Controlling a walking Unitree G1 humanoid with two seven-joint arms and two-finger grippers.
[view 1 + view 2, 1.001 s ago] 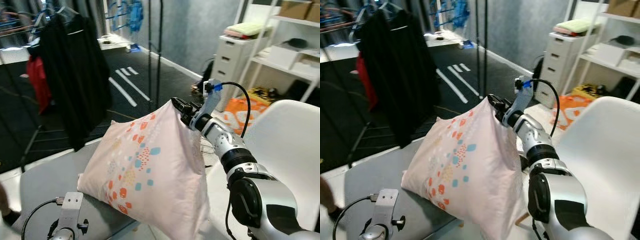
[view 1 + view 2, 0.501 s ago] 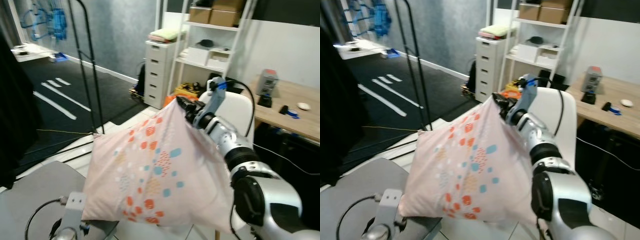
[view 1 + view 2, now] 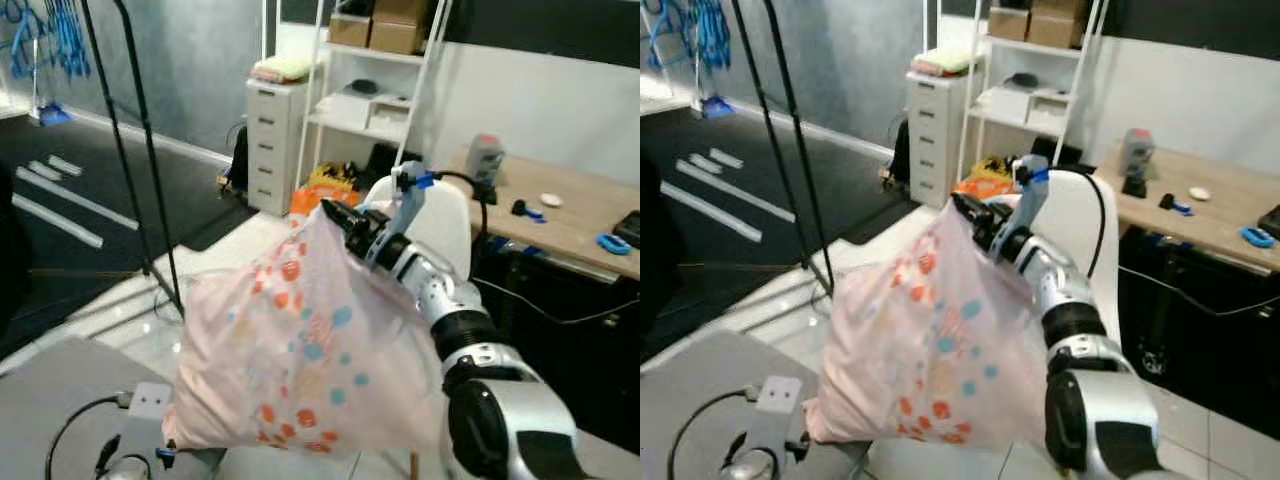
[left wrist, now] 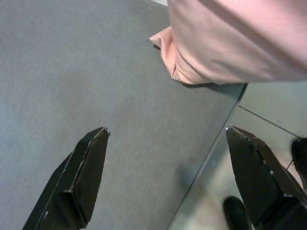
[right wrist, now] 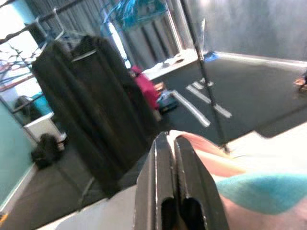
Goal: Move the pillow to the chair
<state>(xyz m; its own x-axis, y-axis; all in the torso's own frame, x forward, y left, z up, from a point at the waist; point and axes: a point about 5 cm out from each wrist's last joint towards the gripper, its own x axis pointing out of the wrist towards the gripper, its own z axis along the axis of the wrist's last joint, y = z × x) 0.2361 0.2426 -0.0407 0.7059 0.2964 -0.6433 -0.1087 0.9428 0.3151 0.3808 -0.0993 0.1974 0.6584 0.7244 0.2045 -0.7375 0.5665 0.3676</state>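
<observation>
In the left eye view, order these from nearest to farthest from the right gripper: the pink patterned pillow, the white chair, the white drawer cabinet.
1. Pink patterned pillow, pinched at its top corner by the right gripper.
2. White chair, just behind the gripper.
3. White drawer cabinet, far back by the wall, to its left.

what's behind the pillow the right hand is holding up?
Behind the pale pink pillow with orange and blue dots, pinched by its top corner in the right hand, the white plastic chair shows its backrest. The pillow covers the chair's seat and legs.

The right gripper (image 3: 335, 215) is raised with fingers pinched together; left gripper (image 4: 163, 182) low, fingers spread.
</observation>
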